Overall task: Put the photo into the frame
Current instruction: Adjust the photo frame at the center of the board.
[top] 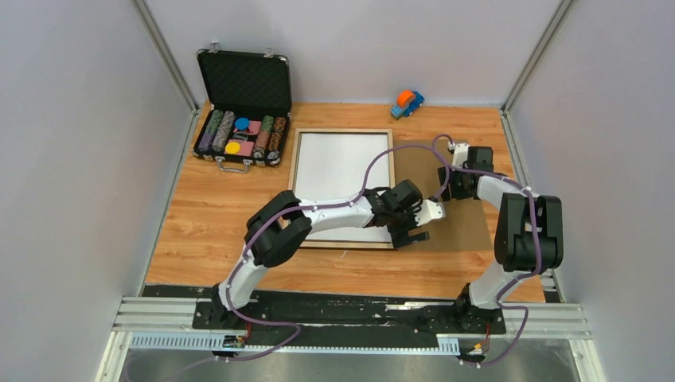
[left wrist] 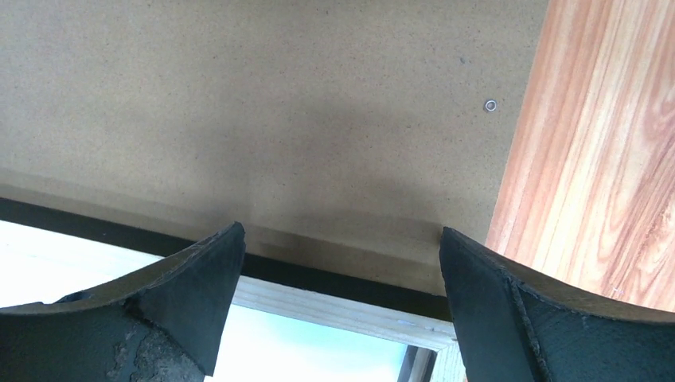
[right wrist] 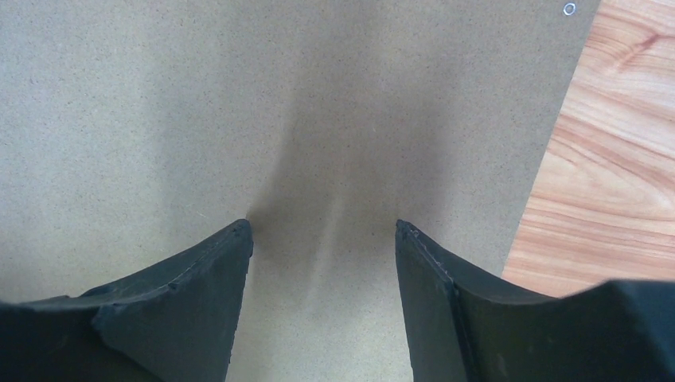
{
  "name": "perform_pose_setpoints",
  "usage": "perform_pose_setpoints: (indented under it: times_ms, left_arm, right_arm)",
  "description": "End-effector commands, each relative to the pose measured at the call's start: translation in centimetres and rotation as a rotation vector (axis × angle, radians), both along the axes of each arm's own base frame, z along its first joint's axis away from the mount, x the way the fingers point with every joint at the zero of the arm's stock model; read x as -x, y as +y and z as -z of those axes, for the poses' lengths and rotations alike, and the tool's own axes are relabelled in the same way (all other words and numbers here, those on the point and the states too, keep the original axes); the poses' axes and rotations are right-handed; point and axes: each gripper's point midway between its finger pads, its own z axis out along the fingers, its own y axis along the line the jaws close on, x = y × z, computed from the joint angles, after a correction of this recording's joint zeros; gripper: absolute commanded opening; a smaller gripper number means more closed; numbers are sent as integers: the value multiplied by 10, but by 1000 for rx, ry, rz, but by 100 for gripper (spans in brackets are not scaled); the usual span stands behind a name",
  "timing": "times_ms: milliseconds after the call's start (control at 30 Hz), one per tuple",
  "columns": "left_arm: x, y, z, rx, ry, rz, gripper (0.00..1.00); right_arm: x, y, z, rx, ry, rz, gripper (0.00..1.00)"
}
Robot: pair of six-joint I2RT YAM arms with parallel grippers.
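Left gripper (left wrist: 341, 239), spread and empty, hovers where board (top: 468, 223) meets frame (top: 344, 132), right gripper (right wrist: 322, 228), likewise spread, over the board, apparently to slide it onto the photo (top: 342, 171), presumably the white sheet face-down in the frame.

Frame (top: 344, 188) mid-surface (top: 207, 231); backing board (top: 462, 227) just beside its right edge; chip case (top: 243, 107) behind-left of frame; toy car (top: 407, 103) behind-right, apart.

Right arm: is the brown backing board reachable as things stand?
Likely yes: the right gripper is open directly over the backing board, with nothing between them.
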Motion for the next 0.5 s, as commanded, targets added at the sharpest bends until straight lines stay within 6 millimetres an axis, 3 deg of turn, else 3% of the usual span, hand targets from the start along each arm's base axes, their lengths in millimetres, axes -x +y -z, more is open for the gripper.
perform_pose_setpoints:
  times_ms: [0, 200, 467]
  left_arm:
    - [-7, 51, 6, -124, 4, -89, 100]
    - [-16, 72, -5, -130, -15, -134, 100]
    - [-24, 98, -5, -159, -14, -178, 100]
  right_arm:
    - [100, -33, 55, 123, 392, 43, 64]
    - [102, -38, 53, 143, 390, 56, 64]
    - [105, -41, 53, 158, 393, 65, 63]
